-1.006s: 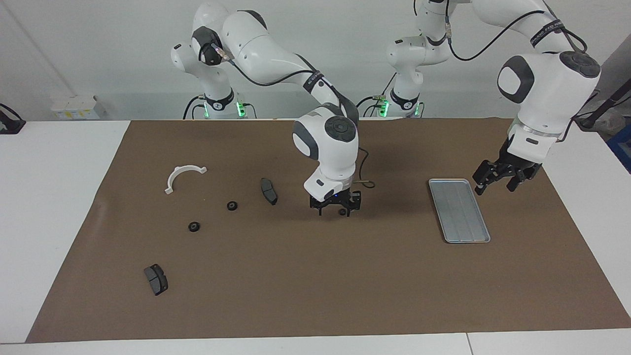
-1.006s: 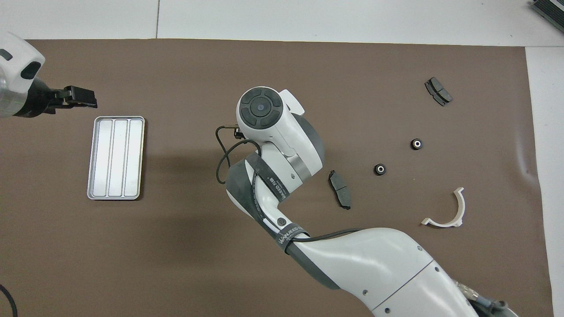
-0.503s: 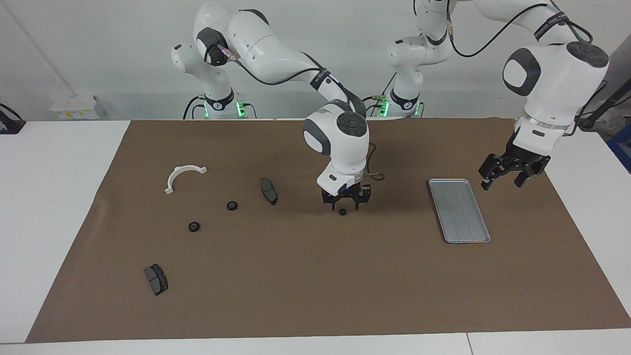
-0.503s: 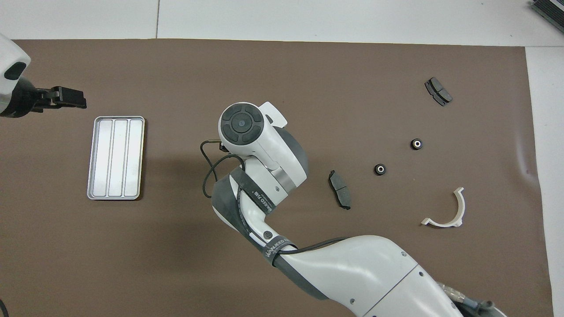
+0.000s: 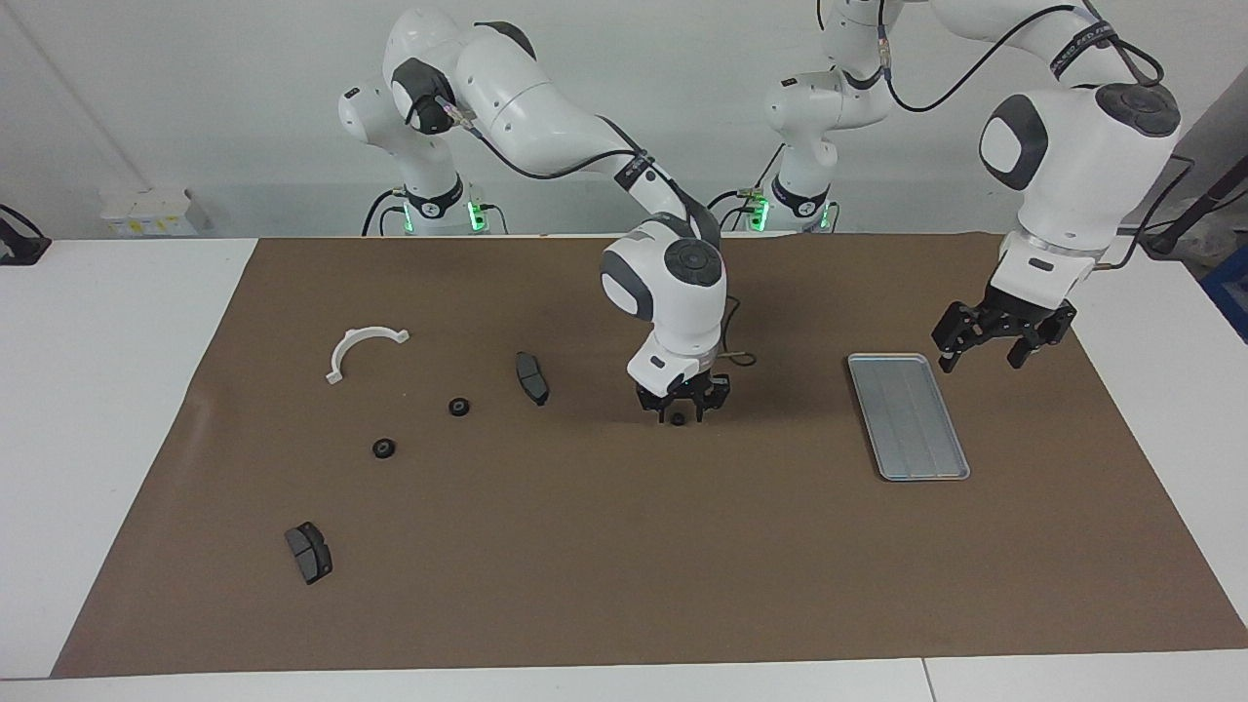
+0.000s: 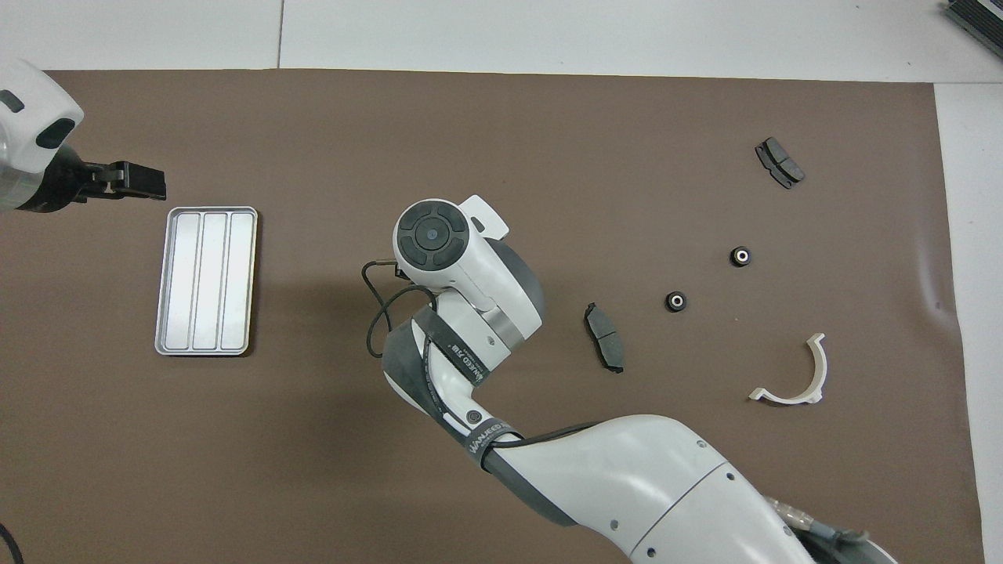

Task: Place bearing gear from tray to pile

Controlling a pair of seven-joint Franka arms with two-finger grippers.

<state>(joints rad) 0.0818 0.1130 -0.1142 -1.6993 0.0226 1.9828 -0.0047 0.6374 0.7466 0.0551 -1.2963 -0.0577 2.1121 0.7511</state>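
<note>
Facing view: right gripper (image 5: 679, 409) sat low over mid-mat (image 5: 624, 585), straddling a small black gear (image 5: 677, 419) that lay on the mat. Couldn't tell whether it was clamped or loose. Overhead, that arm's wrist hid both gripper and gear.

Tray (image 5: 909, 417) (image 6: 205, 280) was well apart, at 3 o'clock from the gear in the facing view. Left gripper (image 5: 985, 343) (image 6: 135, 180) hung with jaws spread, holding nothing, over the mat at 1 o'clock off the tray's corner.

Pile, facing view from the gear:
- pad (image 5: 531, 377) at 10 o'clock
- two more gears (image 5: 459, 407) (image 5: 384, 448) at 9 o'clock
- white bracket (image 5: 361, 346) at 10 o'clock
- second pad (image 5: 309, 552) at 8 o'clock
</note>
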